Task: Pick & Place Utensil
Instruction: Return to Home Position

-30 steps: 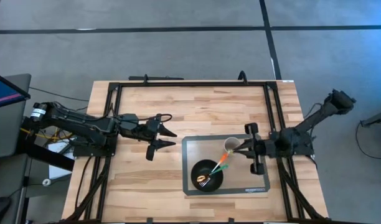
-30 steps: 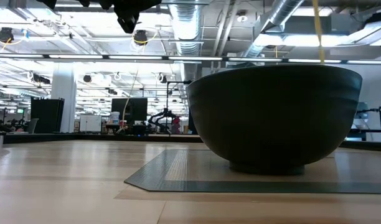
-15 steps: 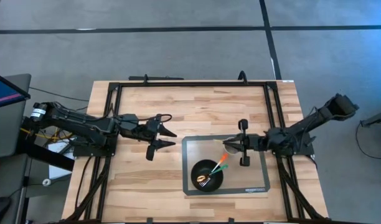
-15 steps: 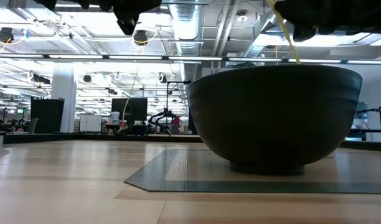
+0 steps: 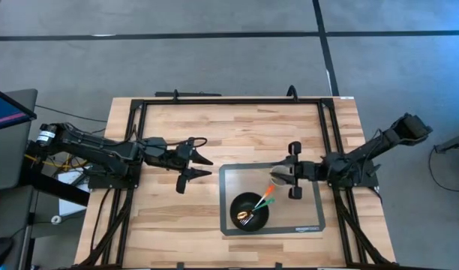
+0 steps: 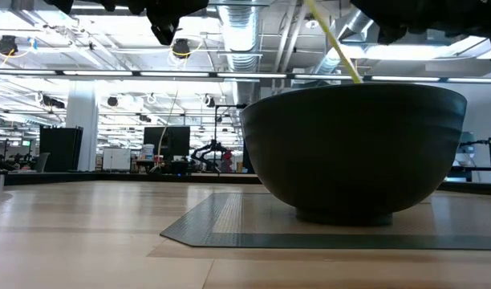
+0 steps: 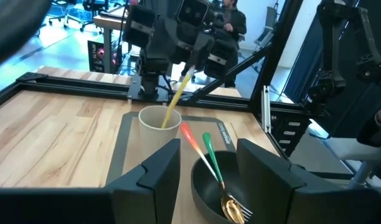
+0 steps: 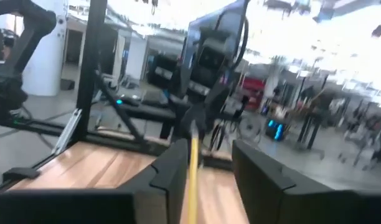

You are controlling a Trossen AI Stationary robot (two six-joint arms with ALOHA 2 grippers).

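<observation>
Two utensils: green spoon (image 7: 210, 155) and red-handled utensil (image 7: 192, 140) are leaning in the black bowl (image 6: 350, 152) on the gray mat (image 5: 308, 217).
White cup (image 7: 159, 127): is standing upright just behind the bowl, holding the tilting yellow straw (image 7: 177, 99).
Right gripper (image 5: 276, 177): is hovering over the cup, fingers parted wider than the straw rising between them.
Left gripper (image 5: 207, 167): is hanging splayed over the bare surface (image 5: 237, 127), left of the mat.

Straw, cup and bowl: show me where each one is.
yellow straw (image 7: 177, 98): left wrist view, middle of shaft.
cup (image 7: 154, 138): left wrist view, outer wall.
black bowl (image 6: 358, 152): low view, outer wall.
</observation>
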